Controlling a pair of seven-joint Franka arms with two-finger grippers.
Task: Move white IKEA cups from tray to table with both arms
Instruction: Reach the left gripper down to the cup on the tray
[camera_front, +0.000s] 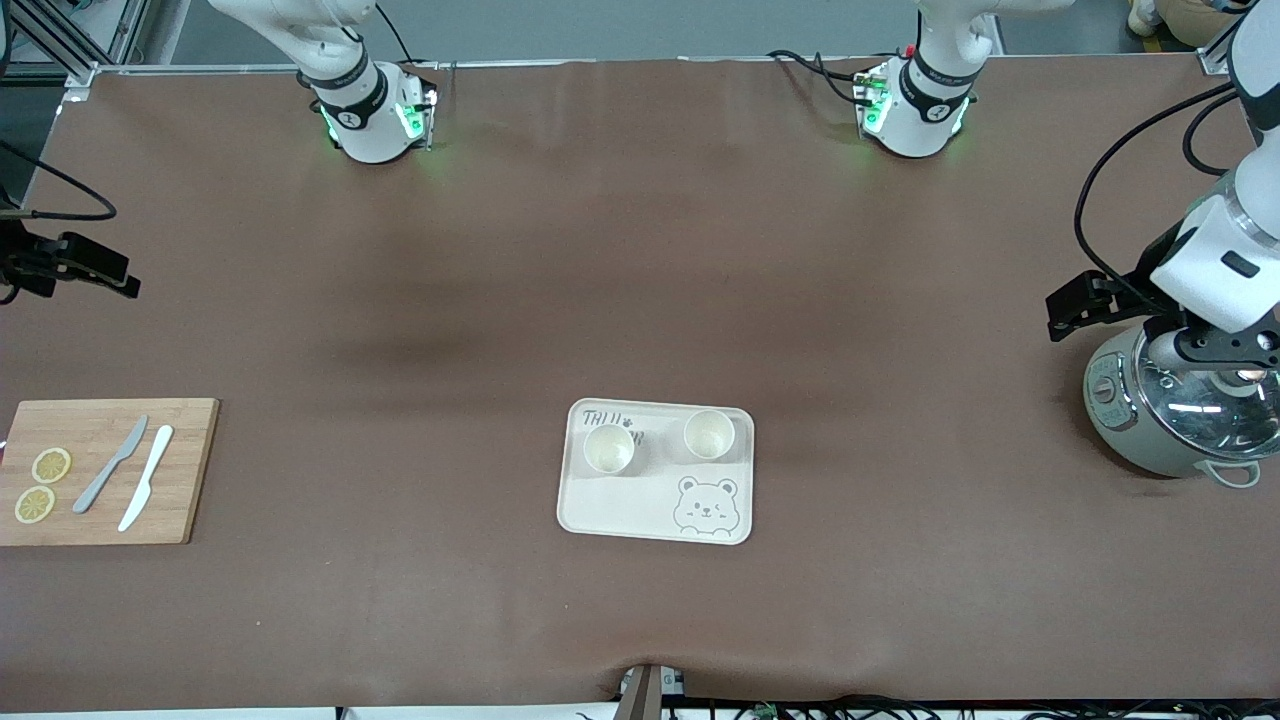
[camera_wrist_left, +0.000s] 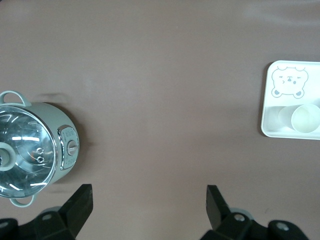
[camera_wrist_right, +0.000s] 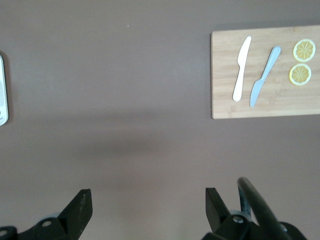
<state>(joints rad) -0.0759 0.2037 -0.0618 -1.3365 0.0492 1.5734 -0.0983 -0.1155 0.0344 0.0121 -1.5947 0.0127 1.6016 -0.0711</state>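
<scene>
Toward the right arm's end of the table, a wooden cutting board (camera_front: 105, 470) carries two lemon slices (camera_front: 43, 484), a grey knife (camera_front: 110, 464) and a white knife (camera_front: 146, 477) lying side by side. The right gripper (camera_wrist_right: 148, 202) hangs up in the air over bare brown table (camera_front: 640, 250) between the board and the tray, its two black fingers (camera_wrist_right: 80, 209) spread wide with nothing between them. Near the middle of the table sits a cream tray (camera_front: 655, 520) printed with a bear, and both white cups (camera_front: 608, 449) stand upright on it, side by side along the edge farther from the front camera, a little apart. At the left arm's end stands a grey-green pot (camera_front: 1170, 415) with a glass lid. The left gripper (camera_wrist_left: 148, 202) hangs in the air over the bare table just beside the pot, jaws also wide apart and holding nothing; its wrist view takes in the pot and one cup on the tray.
</scene>
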